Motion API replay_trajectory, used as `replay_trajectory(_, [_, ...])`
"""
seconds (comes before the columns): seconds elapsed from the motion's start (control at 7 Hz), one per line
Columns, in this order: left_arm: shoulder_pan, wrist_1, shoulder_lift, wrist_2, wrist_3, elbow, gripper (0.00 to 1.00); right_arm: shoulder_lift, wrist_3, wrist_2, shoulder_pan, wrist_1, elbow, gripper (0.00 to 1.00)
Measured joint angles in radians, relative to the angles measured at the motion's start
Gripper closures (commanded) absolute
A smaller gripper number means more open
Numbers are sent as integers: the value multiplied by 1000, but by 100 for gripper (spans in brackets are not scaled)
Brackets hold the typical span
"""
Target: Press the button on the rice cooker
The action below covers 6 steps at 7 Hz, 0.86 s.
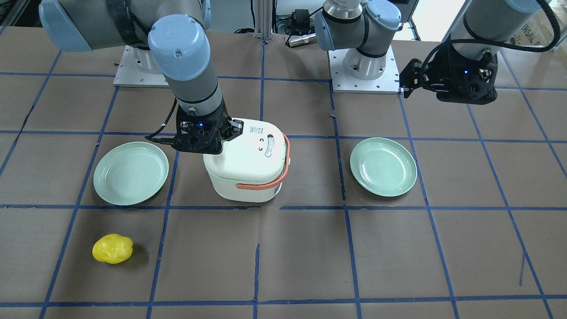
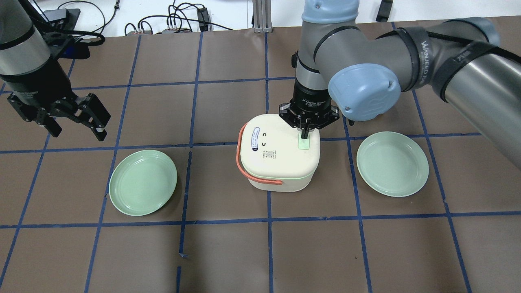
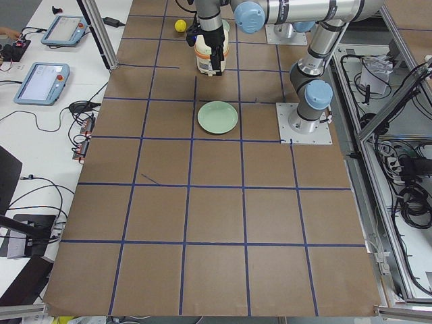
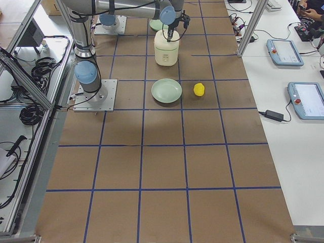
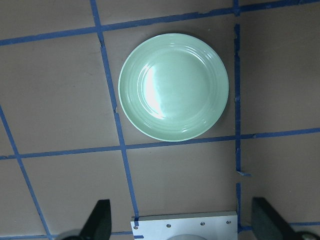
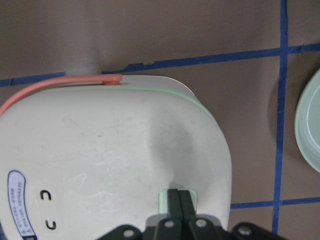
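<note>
While your right gripper [image 2: 304, 136] holds its fingers together with their tips on the pale green button [image 2: 303, 145] at the lid's edge, the rice cooker [image 2: 272, 162] sits mid-table between the left plate [image 2: 142, 182] and the right plate [image 2: 392, 163]. Your left gripper [image 2: 77, 127] hangs with fingers spread, well apart from the cooker.

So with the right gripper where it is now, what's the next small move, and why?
Probably a short push straight down. The right gripper is shut, its fingertips together over the pale green button near the edge of the rice cooker lid. Whether they touch it yet cannot be told. The lid looks closed, so the press seems not yet done.
</note>
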Motion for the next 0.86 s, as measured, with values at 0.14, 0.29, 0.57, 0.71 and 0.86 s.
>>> replay_trajectory(0.14, [0, 0, 0, 0, 0, 0, 0, -7, 11, -5, 1, 48, -53, 24])
replay_trajectory(0.29, [0, 0, 0, 0, 0, 0, 0, -3, 15, -32, 1, 90, -131, 6])
replay_trajectory(0.57, [0, 0, 0, 0, 0, 0, 0, 22, -48, -124, -27, 139, -278, 4])
replay_trajectory(0.71, [0, 0, 0, 0, 0, 0, 0, 26, -130, -136, -63, 163, -314, 1])
replay_trajectory(0.86, [0, 0, 0, 0, 0, 0, 0, 24, -188, -138, -100, 175, -324, 0])
